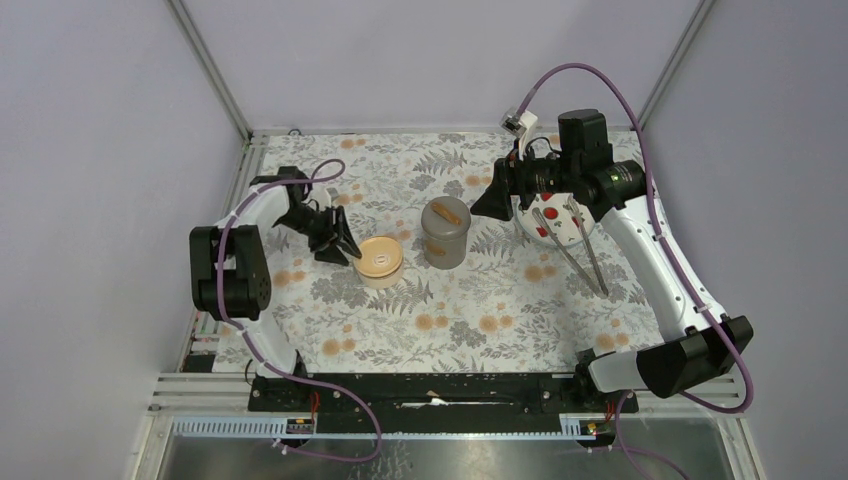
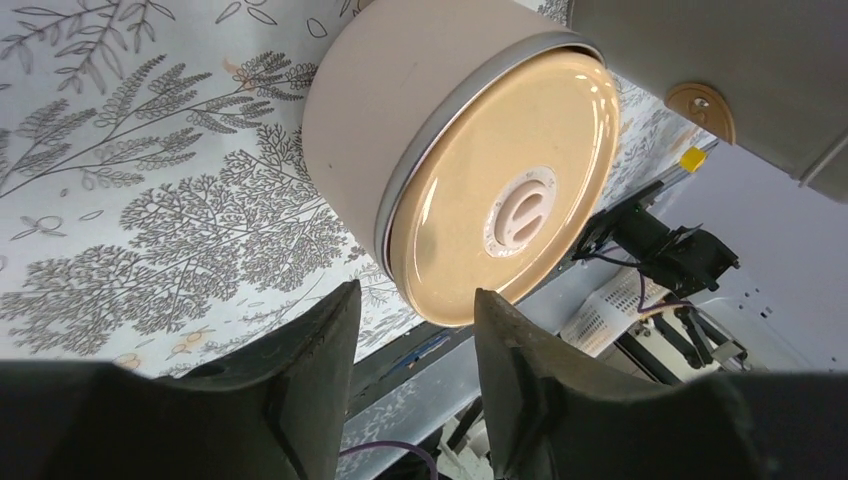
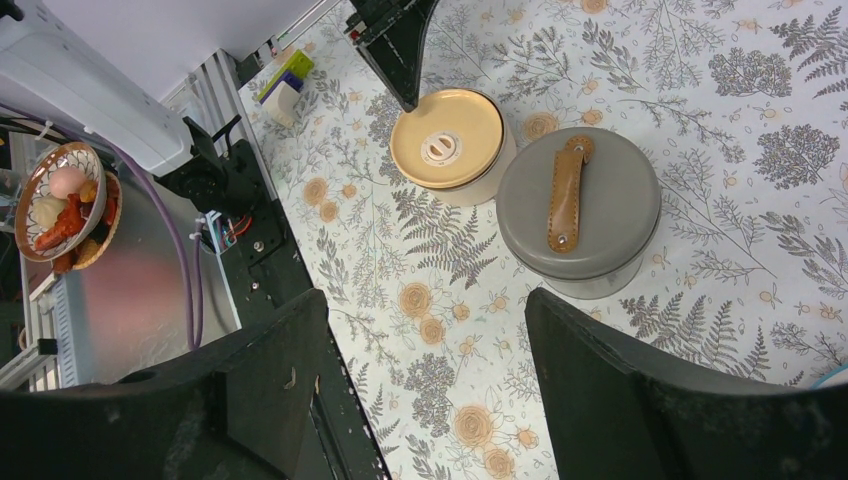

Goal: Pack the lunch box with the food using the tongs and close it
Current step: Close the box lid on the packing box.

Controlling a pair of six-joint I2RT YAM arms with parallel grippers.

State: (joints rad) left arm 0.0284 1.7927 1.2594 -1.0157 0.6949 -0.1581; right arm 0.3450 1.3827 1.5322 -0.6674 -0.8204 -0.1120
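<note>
Cream-walled under a tan lid, the pot [image 1: 380, 260] stands upright left of centre on your floral counter [image 1: 470, 312]. Your left gripper [image 2: 415, 295] comes at it from 9 o'clock with the jaws a little apart. The lid's rim lies just past the fingertips and nothing is clamped between them; you cannot tell from these views whether a finger touches the pot. Just beside the pot, at its 2 o'clock, stands the grey pot [image 1: 446, 232], shut, with a brown strap [image 3: 566, 195] across its lid. At the grey pot's 3 o'clock, well apart from it, is the white plate [image 1: 541, 233], partly hidden under your right arm. Red printed spots show on the plate. The tongs [image 1: 588, 250] rest with their open ends on the plate and run out toward 5 o'clock, where the joined end lies on the counter. Your right gripper [image 3: 422, 298] hangs above the counter with its jaws wide, holding nothing.
</note>
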